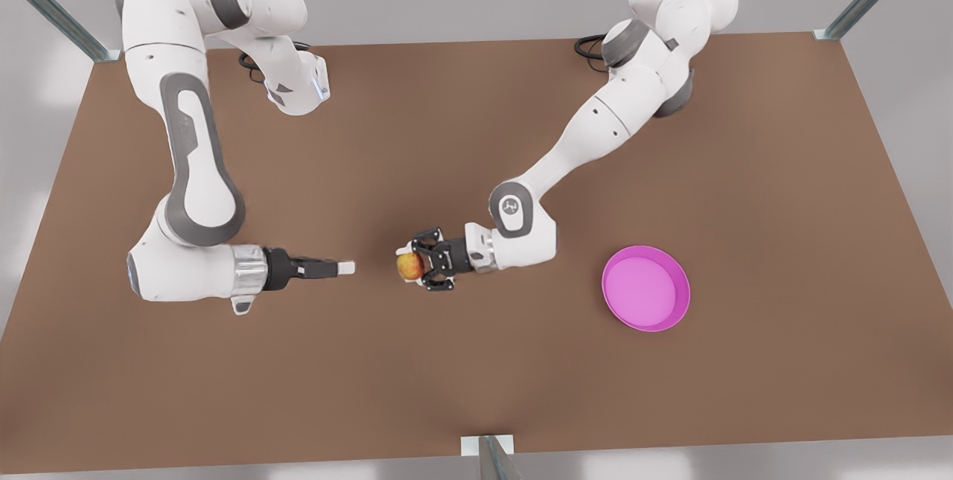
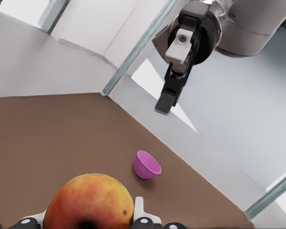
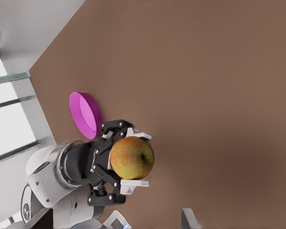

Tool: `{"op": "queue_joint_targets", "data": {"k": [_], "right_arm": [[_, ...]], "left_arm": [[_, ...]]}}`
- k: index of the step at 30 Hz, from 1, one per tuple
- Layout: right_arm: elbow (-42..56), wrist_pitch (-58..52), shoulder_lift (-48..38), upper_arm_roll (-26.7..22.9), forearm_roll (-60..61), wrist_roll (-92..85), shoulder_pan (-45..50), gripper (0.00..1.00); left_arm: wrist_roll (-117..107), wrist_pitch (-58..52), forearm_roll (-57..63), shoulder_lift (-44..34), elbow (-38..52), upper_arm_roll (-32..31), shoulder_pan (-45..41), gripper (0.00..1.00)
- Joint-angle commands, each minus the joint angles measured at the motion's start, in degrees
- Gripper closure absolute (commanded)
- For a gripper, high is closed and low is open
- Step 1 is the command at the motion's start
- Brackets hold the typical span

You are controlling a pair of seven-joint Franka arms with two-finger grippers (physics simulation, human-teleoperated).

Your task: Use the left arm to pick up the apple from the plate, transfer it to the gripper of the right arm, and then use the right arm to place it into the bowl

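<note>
Left gripper [image 1: 412,266]: I see it near the middle of the brown table [image 1: 476,361], held up off the top, with its fingers clamped on the apple [image 1: 408,266].
Apple: it is up in the air in the left gripper, not in any dish.
Right gripper [image 1: 344,268]: it is on the front view's left, pointing at the apple with a small gap between them. Its fingers are wide open. The left wrist view sees it side-on.
Plate [image 1: 645,288]: it lies on the table at the front view's right, well apart from both grippers. I see nothing in it.
Bowl [image 2: 146,165]: the left wrist view shows it standing on the table, past the apple. I cannot see inside it.
Right wrist view: I see the apple's dark stem dimple, white finger pads [image 3: 133,184] on two sides of the apple, and the plate on edge behind.
</note>
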Motion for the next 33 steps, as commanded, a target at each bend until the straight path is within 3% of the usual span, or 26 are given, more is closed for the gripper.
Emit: {"op": "queue_joint_targets", "data": {"k": [1,3,13,26,33], "right_arm": [[-0.8,1.6,0.4,0.0,5.9,-3.4,-0.4,0.0],[-0.8,2.0,0.9,0.0,5.9,-3.5,-0.2,0.0],[-5.4,2.1,2.4,1.9,6.0,-10.7,-0.7,0.0],[-14.8,-0.6,3.7,1.9,22.2,-39.4,-2.3,0.0],[-17.1,0.0,3.8,3.3,25.9,-42.2,-2.0,0.0]], "left_arm": [[47.9,0.6,-1.7,-0.1,0.1,-0.1,-0.4,0.45],[53.4,0.6,-6.8,0.0,0.1,-0.1,-0.8,0.45],[52.2,0.6,-7.6,-0.5,0.6,-3.1,0.0,0.44],[52.2,1.2,-7.7,-0.4,0.6,-3.1,-0.1,0.44],[52.3,1.4,-7.7,-0.1,1.1,-3.1,-0.2,0.44]]}}
